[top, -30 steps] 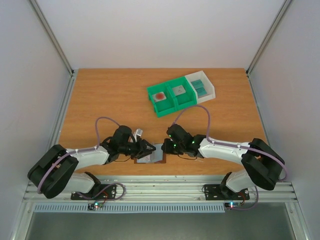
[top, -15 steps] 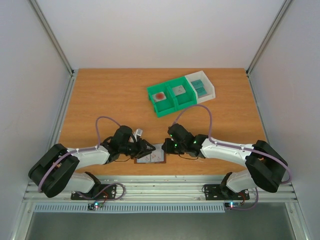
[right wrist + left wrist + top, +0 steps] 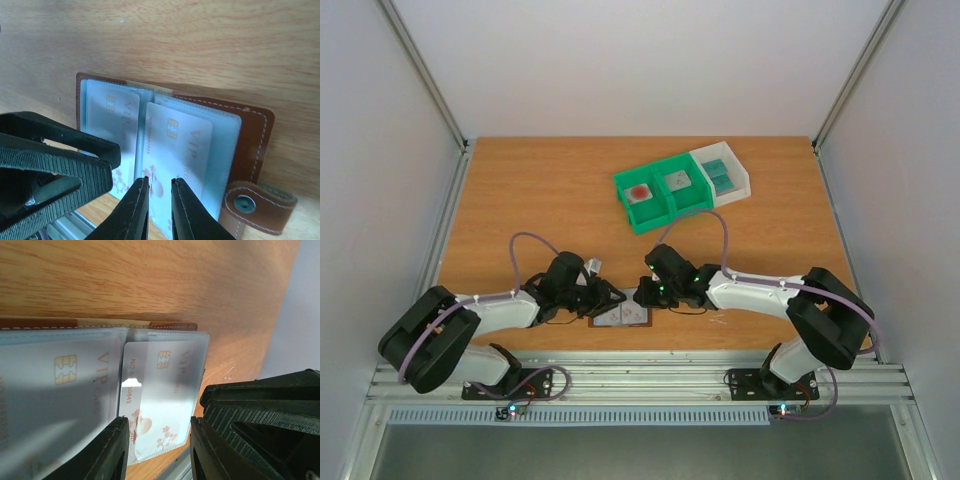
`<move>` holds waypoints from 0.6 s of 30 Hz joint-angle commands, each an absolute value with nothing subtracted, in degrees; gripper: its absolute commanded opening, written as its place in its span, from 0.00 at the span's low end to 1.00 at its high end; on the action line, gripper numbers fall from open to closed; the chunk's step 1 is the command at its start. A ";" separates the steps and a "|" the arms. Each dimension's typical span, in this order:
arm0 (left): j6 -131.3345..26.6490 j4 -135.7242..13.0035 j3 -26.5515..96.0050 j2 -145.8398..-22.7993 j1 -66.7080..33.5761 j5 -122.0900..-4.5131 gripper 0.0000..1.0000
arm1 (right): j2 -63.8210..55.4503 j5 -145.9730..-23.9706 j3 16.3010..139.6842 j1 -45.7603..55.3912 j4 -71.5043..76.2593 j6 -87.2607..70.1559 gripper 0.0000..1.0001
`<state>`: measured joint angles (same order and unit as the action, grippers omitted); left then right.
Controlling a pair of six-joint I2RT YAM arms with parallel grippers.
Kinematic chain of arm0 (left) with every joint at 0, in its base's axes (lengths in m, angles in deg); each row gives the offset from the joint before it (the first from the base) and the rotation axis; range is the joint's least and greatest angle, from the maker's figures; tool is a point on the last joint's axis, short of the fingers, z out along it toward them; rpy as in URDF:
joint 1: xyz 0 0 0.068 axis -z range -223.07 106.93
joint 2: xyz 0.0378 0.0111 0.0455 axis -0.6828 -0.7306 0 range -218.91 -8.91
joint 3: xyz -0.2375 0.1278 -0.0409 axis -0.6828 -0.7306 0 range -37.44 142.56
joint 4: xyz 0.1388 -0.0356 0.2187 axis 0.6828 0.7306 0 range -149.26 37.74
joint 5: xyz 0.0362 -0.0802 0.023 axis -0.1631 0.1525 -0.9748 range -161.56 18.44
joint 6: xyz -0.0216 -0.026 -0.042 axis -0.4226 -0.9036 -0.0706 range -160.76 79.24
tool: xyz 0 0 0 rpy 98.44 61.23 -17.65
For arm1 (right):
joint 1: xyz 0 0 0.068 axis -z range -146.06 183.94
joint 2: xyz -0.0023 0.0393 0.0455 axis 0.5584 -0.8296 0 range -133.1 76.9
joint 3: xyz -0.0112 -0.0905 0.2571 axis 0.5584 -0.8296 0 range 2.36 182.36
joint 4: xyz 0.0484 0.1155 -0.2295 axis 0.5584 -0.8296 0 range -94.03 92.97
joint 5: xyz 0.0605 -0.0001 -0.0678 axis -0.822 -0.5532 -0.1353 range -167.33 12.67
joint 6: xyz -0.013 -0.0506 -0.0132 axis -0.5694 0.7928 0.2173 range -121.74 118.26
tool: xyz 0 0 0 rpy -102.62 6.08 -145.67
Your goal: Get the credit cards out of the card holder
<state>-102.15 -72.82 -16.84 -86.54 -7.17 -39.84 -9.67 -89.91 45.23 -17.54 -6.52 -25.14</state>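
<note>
The card holder [image 3: 622, 316] lies open near the table's front edge, brown leather [image 3: 252, 135] around clear sleeves. Two whitish credit cards with pink marks sit in the sleeves, one on the left [image 3: 116, 120] and one on the right [image 3: 182, 142]; the left wrist view shows the same two [image 3: 65, 385] [image 3: 160, 390]. My left gripper [image 3: 157, 452] is open, its fingers straddling the lower end of one sleeved card. From the other side my right gripper [image 3: 160, 197] stands just over the right card's near end, jaws a narrow gap apart and empty.
The holder's snap tab [image 3: 252, 207] sticks out at its side. At the back stand green bins [image 3: 665, 205] with a red-spotted tile [image 3: 640, 192] and a grey tile [image 3: 677, 181], beside a white bin [image 3: 740, 186] with teal cards [image 3: 719, 176]. The table's front rail [image 3: 640, 380] is close.
My right gripper has moved left over the holder. The holder's top face, grey-blue before, now shows a whitish card with pink marks. The left arm has hardly moved.
</note>
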 commanded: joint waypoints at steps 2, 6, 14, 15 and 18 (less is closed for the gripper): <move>-100.68 -75.32 -17.58 -87.71 -7.83 -39.86 0.35 | -12.29 -90.18 49.42 -17.91 -8.66 -22.98 0.14; -100.46 -75.03 -17.23 -87.72 -7.91 -39.78 0.35 | -13.07 -90.10 49.66 -17.91 -9.73 -23.00 0.15; -100.43 -76.98 -16.99 -90.61 -7.92 -39.00 0.35 | -14.59 -88.32 50.97 -17.91 -14.34 -21.20 0.15; -100.44 -77.01 -16.97 -90.71 -7.91 -39.17 0.35 | -14.61 -88.12 50.90 -17.91 -14.46 -21.09 0.15; -100.37 -76.91 -17.22 -90.57 -7.91 -39.64 0.35 | -14.72 -87.44 50.99 -17.91 -15.25 -20.87 0.15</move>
<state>-101.60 -73.89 -16.93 -89.88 -7.76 -39.31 -14.26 -89.43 49.49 -17.54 -12.67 -22.36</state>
